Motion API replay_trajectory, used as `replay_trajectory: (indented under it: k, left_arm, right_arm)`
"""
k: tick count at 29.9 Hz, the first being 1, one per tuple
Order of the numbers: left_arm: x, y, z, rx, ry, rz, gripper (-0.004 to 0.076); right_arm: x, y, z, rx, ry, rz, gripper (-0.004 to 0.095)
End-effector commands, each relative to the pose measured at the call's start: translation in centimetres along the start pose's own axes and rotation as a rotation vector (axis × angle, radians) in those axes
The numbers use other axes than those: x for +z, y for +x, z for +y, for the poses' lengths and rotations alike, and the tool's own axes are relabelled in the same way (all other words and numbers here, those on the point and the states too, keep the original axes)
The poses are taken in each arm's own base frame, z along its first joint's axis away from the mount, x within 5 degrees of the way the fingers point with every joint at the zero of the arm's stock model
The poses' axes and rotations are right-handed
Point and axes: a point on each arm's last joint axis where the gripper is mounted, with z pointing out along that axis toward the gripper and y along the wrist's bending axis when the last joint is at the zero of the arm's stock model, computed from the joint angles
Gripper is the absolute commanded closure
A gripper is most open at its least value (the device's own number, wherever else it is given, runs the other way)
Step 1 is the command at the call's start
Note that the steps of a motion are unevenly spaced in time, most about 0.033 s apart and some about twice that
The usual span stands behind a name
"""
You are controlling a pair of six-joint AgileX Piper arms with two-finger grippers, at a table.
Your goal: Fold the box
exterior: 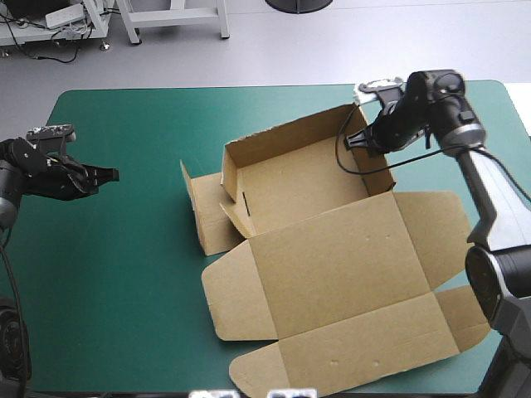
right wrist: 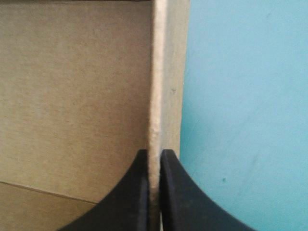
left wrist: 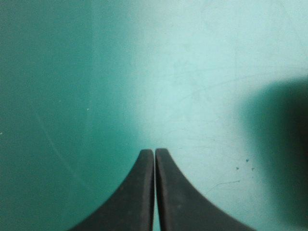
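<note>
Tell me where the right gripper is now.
In the high view the right gripper is at the far right of the table, shut on the raised right wall of the box.

worktop (exterior: 116, 282): one big flat top, fills most of the high view, far corners rounded off
cover (left wrist: 202, 72): teal-green, plain and smooth, though up close it has faint scuff lines and a few tiny dark specks
shadow (left wrist: 281, 144): soft dark patch lying on the cover
</note>
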Motion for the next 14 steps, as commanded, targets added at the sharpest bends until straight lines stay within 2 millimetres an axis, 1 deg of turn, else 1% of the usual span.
replay_trajectory:
  k: [1,3,8,14]
  left_arm:
    - [-0.7,-1.1,-0.8,-0.002,0.080,-0.091,0.0727]
    - [0.2,-1.3,-0.9,-0.005,0.116,-0.078,0.0727]
    - [2.5,-1.7,-1.3,-0.023,0.215,-0.069,0.0727]
    - [4.8,-2.2,-1.8,-0.026,0.337,-0.068,0.0727]
  right_arm:
    - [-8.0,-0.5,-1.1,0.009,-0.042,-0.219,0.0933]
    - [-10.2,-0.3,-1.9,0.035,-0.079,-0.288,0.0933]
    - [-14.5,0.9,-3.6,0.070,-0.110,-0.409,0.0932]
    - [-19.3,2.5,-4.1,0.082,-0.196,-0.564,0.0932]
